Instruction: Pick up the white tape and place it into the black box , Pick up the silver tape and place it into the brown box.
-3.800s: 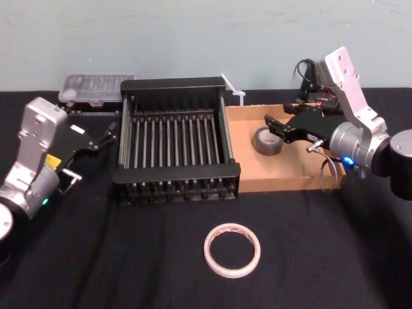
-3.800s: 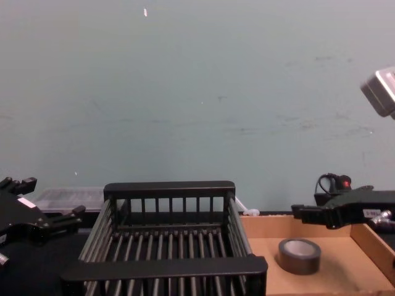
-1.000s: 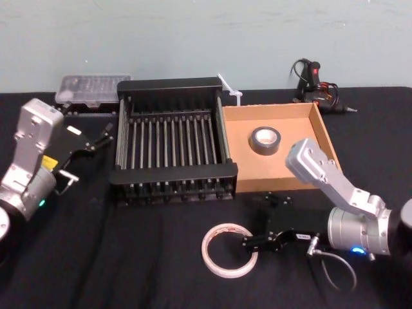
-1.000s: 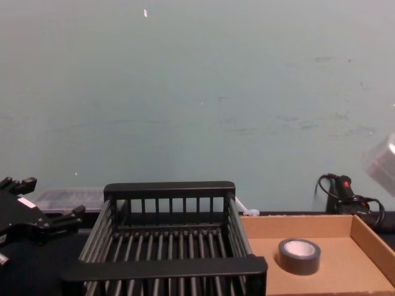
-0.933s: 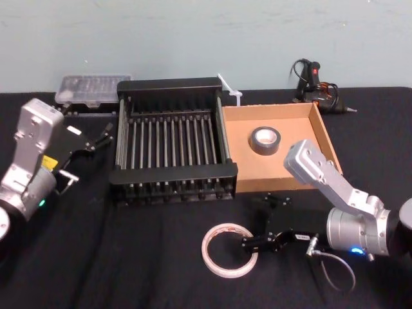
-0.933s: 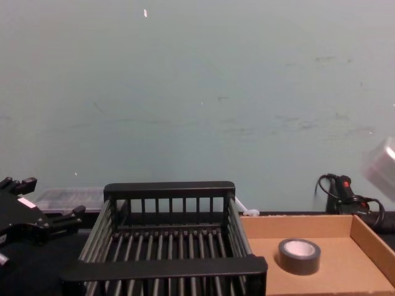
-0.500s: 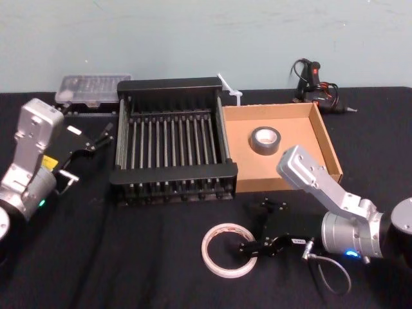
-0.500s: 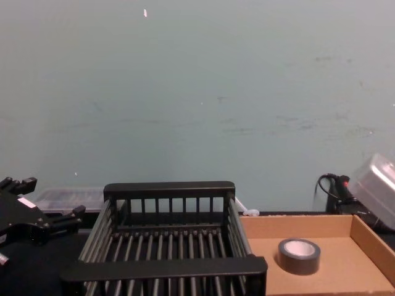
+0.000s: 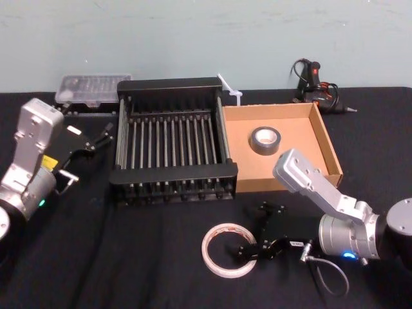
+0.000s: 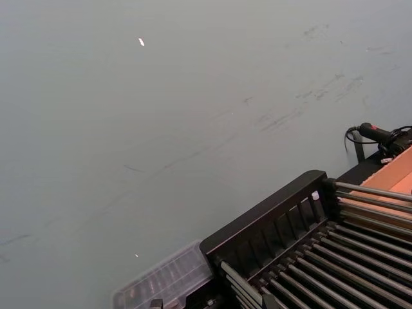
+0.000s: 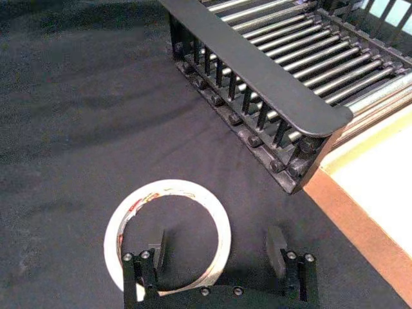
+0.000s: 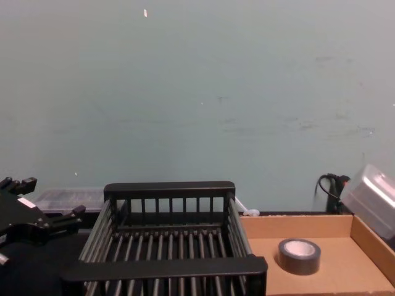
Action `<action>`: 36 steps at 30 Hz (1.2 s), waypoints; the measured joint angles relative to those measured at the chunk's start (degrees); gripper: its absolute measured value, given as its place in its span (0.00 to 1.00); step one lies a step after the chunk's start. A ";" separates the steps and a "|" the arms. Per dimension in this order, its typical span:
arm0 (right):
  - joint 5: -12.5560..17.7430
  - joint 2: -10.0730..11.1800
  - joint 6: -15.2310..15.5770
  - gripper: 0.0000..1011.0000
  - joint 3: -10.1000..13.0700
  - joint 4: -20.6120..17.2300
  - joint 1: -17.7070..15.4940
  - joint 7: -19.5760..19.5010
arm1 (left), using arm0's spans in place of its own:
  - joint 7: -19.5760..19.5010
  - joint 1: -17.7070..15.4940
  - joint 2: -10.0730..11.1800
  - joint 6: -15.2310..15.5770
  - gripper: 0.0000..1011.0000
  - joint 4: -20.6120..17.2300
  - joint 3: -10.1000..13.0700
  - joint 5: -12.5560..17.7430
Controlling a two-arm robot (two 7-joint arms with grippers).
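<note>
- Picking up the white tape (image 9: 228,226) is the step in hand. It lies flat on the black tabletop (image 9: 129,264), on the robot's side of both boxes and touching neither.
- The right gripper (image 9: 253,248) sits low at the roll's right edge with its jaws apart. In the right wrist view one finger (image 11: 158,246) stands inside the ring and the other (image 11: 277,246) outside it. The band lies between them and is not yet pinched.
- The next move, I judge, calls for closing on that thin band without letting the flat roll skid. After that comes a lift high enough to clear the near rim of the black box (image 9: 174,172), which is empty.
- The silver tape (image 9: 264,150) already lies inside the brown box (image 9: 299,138), towards its back left, so that half of the job looks done.
- The left gripper (image 9: 103,136) hangs idle to the left of the black box, jaws fully open and holding nothing.
- By count there are two rolls of tape, one white and one grey. There are two boxes, one black and slatted, the other tan card.
- There are also two grippers, one clear plastic case (image 9: 93,87) to the left of the black box's back end, and one glue gun (image 9: 312,74) at the back right.
</note>
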 joint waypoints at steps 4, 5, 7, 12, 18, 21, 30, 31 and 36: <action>-0.17 -0.08 0.01 0.99 -0.20 0.27 0.15 0.16 | 0.00 0.00 0.00 0.00 0.99 0.00 0.00 0.00; -0.19 -0.11 0.01 0.99 -0.23 0.30 0.16 0.20 | 0.00 0.00 0.00 0.00 0.99 0.00 0.00 0.00; -0.27 -0.17 0.08 0.99 -0.35 0.43 0.25 0.29 | 0.00 0.00 0.00 0.00 0.99 0.00 0.00 0.00; -0.36 -0.27 0.15 0.99 -0.53 0.73 0.43 0.48 | 0.00 0.00 0.00 0.00 0.99 0.00 0.00 0.00; -0.62 -0.37 0.18 0.99 -0.80 1.12 0.71 0.75 | 0.00 0.00 0.00 0.00 0.99 0.00 0.00 0.00; -0.68 -0.39 0.19 0.99 -0.86 1.23 0.76 0.83 | 0.00 0.00 0.00 0.00 0.99 0.00 0.00 0.00; -0.87 -0.50 0.16 0.99 -0.95 1.37 0.78 0.85 | 0.00 0.00 0.00 0.00 0.99 0.00 0.00 0.00; -0.91 -0.55 0.16 0.99 -0.97 1.40 0.79 0.84 | 0.00 0.00 0.00 0.00 0.99 0.00 0.00 0.00; -0.95 -0.58 0.16 0.99 -0.97 1.42 0.77 0.81 | 0.00 0.00 0.00 0.00 0.99 0.00 0.00 0.00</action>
